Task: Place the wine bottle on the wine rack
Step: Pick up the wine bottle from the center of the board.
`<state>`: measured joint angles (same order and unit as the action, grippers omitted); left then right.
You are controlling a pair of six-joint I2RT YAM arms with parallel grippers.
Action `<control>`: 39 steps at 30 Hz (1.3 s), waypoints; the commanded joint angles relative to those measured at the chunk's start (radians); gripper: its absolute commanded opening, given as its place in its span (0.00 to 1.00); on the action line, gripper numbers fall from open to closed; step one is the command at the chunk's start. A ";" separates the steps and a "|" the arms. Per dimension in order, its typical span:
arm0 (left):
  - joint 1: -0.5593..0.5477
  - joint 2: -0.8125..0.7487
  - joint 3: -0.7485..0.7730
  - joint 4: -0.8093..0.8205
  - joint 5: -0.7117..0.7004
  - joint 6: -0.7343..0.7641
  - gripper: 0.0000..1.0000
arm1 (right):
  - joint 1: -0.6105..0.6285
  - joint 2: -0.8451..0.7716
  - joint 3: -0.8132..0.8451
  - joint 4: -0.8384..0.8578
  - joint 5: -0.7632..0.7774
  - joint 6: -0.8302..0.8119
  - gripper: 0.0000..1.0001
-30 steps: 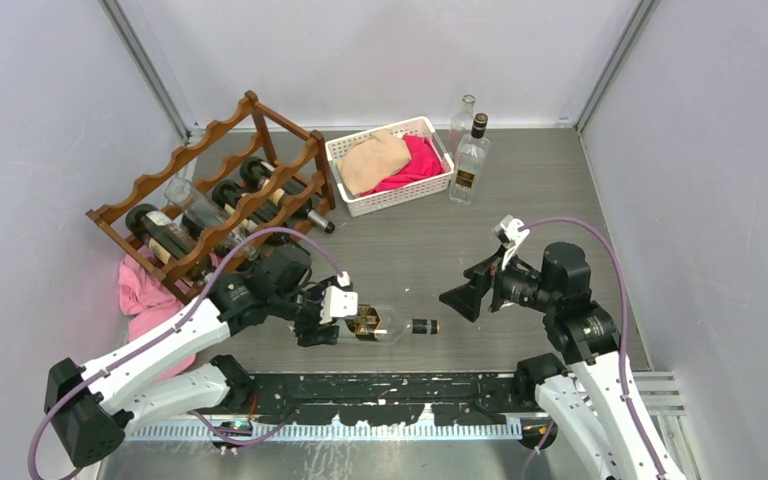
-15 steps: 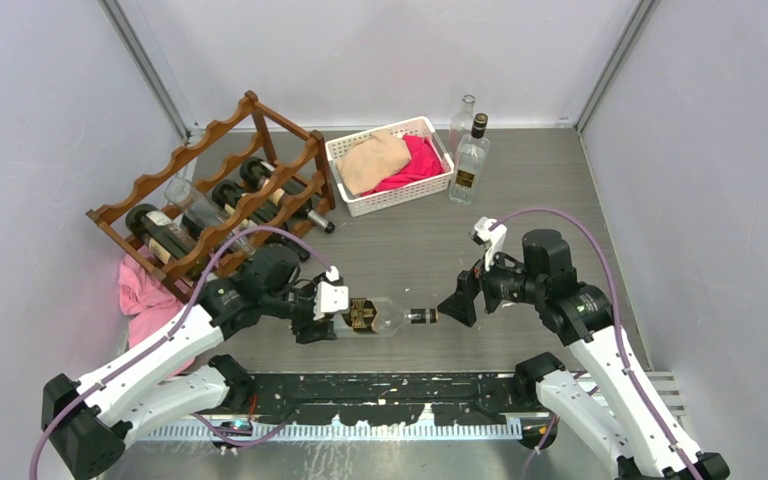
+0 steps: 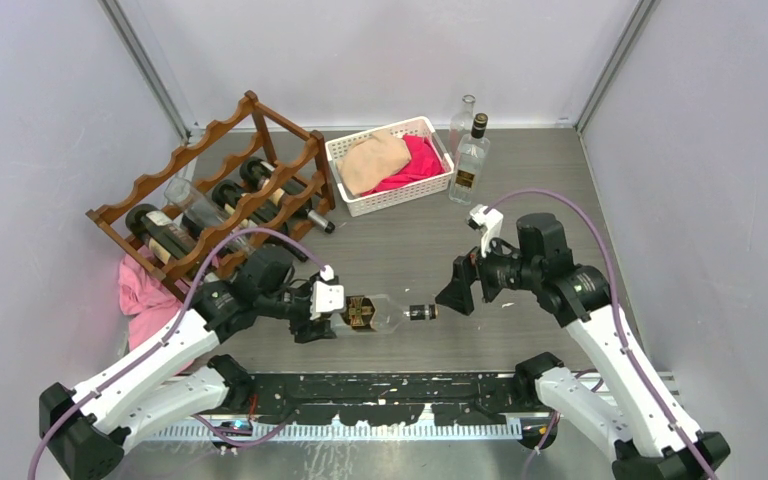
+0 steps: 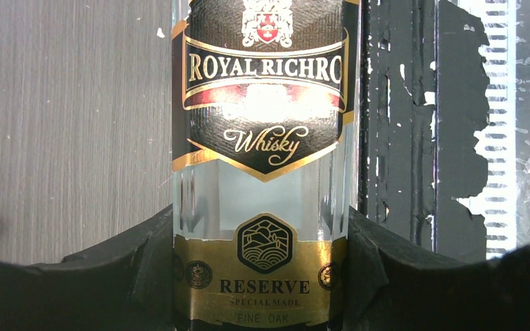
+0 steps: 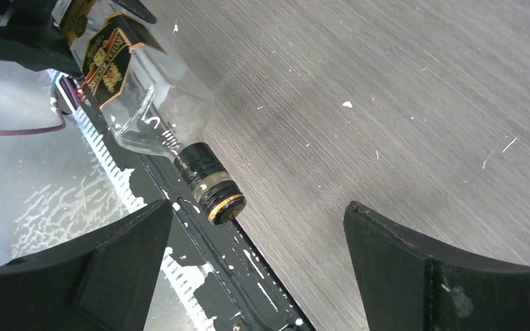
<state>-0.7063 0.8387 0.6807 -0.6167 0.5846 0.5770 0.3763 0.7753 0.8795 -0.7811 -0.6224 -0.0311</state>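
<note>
Clamping the wine bottle (image 3: pixel 382 314) by its base, the left gripper (image 3: pixel 343 316) holds it level, apart from the wine rack (image 3: pixel 222 128) and not yet racked. The right gripper (image 3: pixel 457 288) gapes wide just beside the cap.

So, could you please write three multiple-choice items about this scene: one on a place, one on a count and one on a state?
1. Where does the basket stand, seen from the rack?
A. on top of it
B. to its right, at the back
C. in front of it, by the arm bases

2. How many upright bottles stand beside the basket?
A. two
B. one
C. four

3. What is the state of the right end effector?
A. shut on a cloth
B. shut on the cap
C. open, near the cap of the bottle that the left end effector holds

Key:
1 B, the top view shows it right of the rack, near the back wall.
2 A, two stand at its right corner.
3 C, the right wrist view shows its fingers wide apart and the cap untouched.
</note>
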 commanded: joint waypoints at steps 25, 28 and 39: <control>0.019 -0.091 0.008 0.191 0.104 -0.030 0.00 | 0.029 0.346 0.038 0.201 -0.321 0.319 0.82; 0.019 -0.096 0.006 0.193 0.105 -0.029 0.00 | 0.044 0.364 0.039 0.206 -0.337 0.321 0.80; 0.020 -0.096 0.003 0.196 0.106 -0.029 0.00 | 0.133 0.386 0.031 0.171 -0.363 0.275 0.76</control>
<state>-0.6914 0.7753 0.6575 -0.5739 0.6144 0.5533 0.4816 1.1595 0.9047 -0.6212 -0.9497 0.2646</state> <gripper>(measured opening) 0.646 0.762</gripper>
